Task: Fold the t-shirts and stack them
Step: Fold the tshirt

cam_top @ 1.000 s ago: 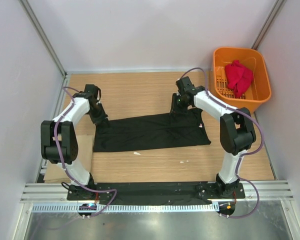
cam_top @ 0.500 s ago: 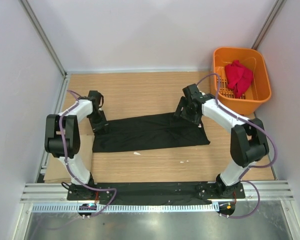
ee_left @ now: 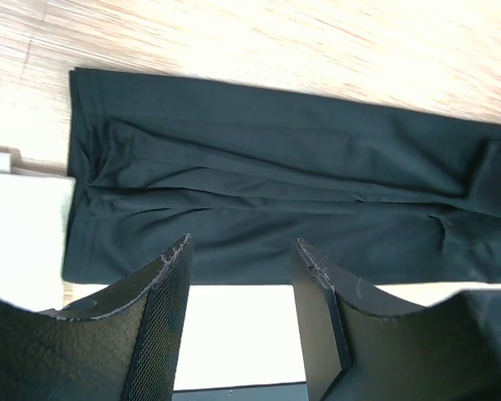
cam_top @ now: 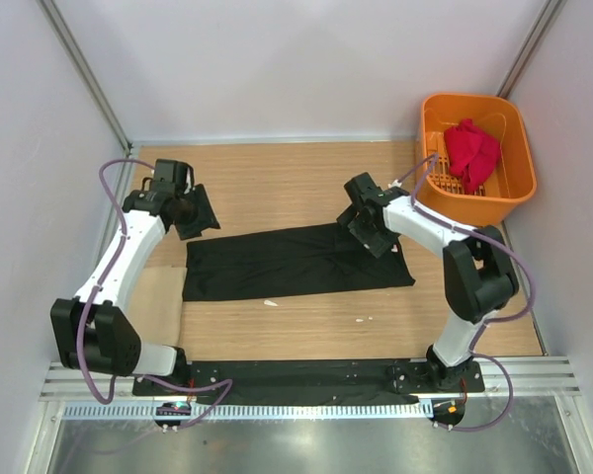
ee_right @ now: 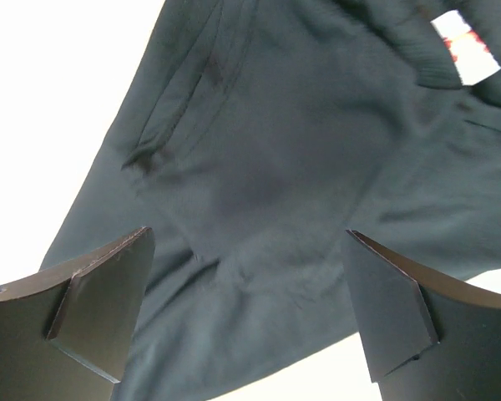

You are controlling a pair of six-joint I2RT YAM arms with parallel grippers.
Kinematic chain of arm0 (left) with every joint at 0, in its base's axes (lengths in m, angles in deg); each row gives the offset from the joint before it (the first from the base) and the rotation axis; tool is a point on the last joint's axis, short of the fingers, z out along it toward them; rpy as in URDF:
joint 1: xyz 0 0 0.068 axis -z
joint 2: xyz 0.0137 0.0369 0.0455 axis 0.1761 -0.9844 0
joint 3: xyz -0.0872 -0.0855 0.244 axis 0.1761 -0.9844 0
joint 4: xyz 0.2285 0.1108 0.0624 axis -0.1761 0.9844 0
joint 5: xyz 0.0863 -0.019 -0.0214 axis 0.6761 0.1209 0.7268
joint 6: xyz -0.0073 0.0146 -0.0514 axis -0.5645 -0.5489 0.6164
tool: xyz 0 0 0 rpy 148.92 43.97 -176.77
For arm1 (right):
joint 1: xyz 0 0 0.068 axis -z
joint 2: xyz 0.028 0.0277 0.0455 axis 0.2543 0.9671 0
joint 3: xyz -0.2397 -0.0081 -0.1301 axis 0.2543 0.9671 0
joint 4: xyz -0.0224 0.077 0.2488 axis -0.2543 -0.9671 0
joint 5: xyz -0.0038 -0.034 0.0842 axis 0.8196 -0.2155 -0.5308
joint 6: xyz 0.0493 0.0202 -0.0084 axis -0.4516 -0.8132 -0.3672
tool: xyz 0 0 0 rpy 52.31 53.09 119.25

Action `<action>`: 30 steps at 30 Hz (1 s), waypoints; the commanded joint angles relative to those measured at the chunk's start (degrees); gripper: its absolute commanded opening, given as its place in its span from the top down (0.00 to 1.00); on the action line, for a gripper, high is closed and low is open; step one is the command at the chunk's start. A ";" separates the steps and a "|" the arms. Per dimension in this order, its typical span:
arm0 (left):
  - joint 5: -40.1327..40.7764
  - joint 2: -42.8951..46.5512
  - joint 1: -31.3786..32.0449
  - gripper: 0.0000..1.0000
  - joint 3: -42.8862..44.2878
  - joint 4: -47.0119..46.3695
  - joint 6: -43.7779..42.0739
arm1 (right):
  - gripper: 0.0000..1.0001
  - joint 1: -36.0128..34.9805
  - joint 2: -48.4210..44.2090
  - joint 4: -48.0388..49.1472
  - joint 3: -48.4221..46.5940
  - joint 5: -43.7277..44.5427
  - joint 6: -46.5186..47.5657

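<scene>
- The left gripper [cam_top: 190, 213] is open, with a middling gap between its two dark fingers [ee_left: 160, 322]. It holds nothing.
- It hangs over the wooden table top [cam_top: 277, 178], just past the far left corner of the large plain black t-shirt [cam_top: 296, 262].
- From the left wrist camera, the black shirt [ee_left: 275, 192] lies flat below and ahead of that gripper [ee_left: 242, 249], folded into a long strip with soft creases.
- The right gripper [cam_top: 371, 229] is spread wide, with its fingers [ee_right: 100, 301] far apart. It holds nothing.
- It is right over the right end of the black shirt [ee_right: 275, 167]. I cannot tell if it touches the cloth.
- Off to the right of the right gripper, at the far corner, sits the orange slotted plastic basket [cam_top: 469, 97].
- The small bright red t-shirt [cam_top: 471, 150] lies bunched up inside that basket.
- Near the left arm, a flat tan cardboard sheet [cam_top: 148, 296] lies beside the left end of the black shirt.
</scene>
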 commanded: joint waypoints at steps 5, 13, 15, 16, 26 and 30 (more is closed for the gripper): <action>-0.62 5.32 0.10 0.48 -2.47 1.73 -0.28 | 0.00 -0.72 9.41 -1.99 -6.99 6.70 -4.38; -0.53 6.81 0.10 0.41 -2.65 2.97 -1.33 | 0.00 -0.63 16.72 -0.85 -9.72 6.79 -3.59; -0.71 6.73 0.10 0.41 -2.73 2.88 -1.51 | 0.00 -0.63 19.95 -0.32 -12.00 7.49 -2.02; -0.97 6.55 0.10 0.41 -2.73 2.79 -1.60 | 0.00 -0.55 21.54 -0.06 -12.96 7.49 -0.96; -3.87 0.76 2.03 0.16 -2.04 3.14 -1.86 | 0.00 0.07 41.14 6.08 -46.40 10.66 41.21; -4.04 -6.44 6.23 0.09 2.44 2.70 -3.44 | 0.00 0.07 42.22 7.67 -57.08 10.74 49.49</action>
